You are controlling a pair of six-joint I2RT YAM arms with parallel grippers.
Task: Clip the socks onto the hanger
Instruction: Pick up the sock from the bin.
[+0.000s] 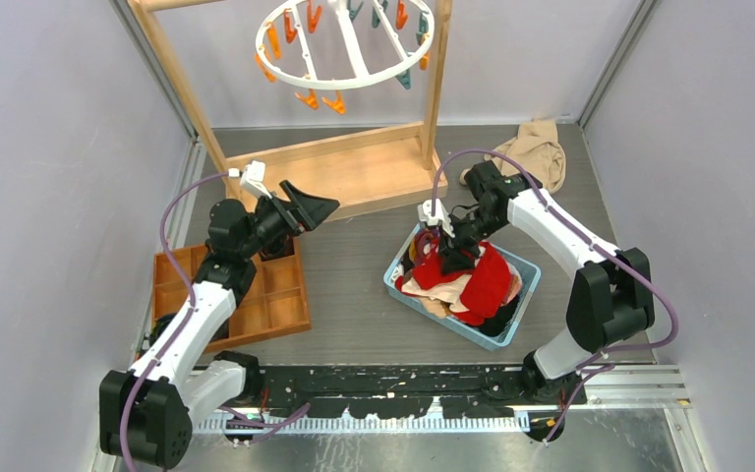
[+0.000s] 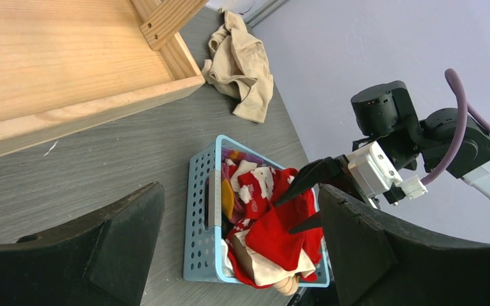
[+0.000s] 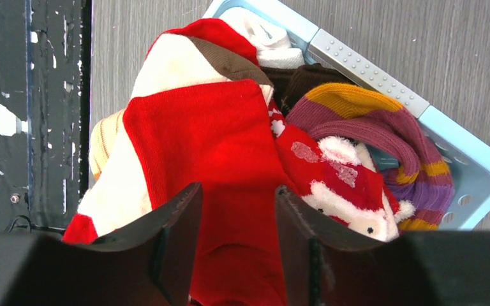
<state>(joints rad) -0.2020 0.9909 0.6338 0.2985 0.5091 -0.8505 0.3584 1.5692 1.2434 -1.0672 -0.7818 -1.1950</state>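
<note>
Well beyond the right claw (image 3: 237,199), the white round plastic hanger (image 1: 351,44) showed no socks clipped. A red fabric sock (image 3: 210,127) in the light-blue plastic basket (image 3: 383,75) sat between its jaws; grip unclear. The left claw (image 1: 310,208) gaped, empty.

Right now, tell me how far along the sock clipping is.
Done: nothing; no sock hangs on the hanger. In hand: the right gripper is down in the blue basket, jaws either side of a red sock; a firm grip is not clear. The left gripper is open and empty near the wooden frame. Left: lift it, clip it, then the other socks.
</note>
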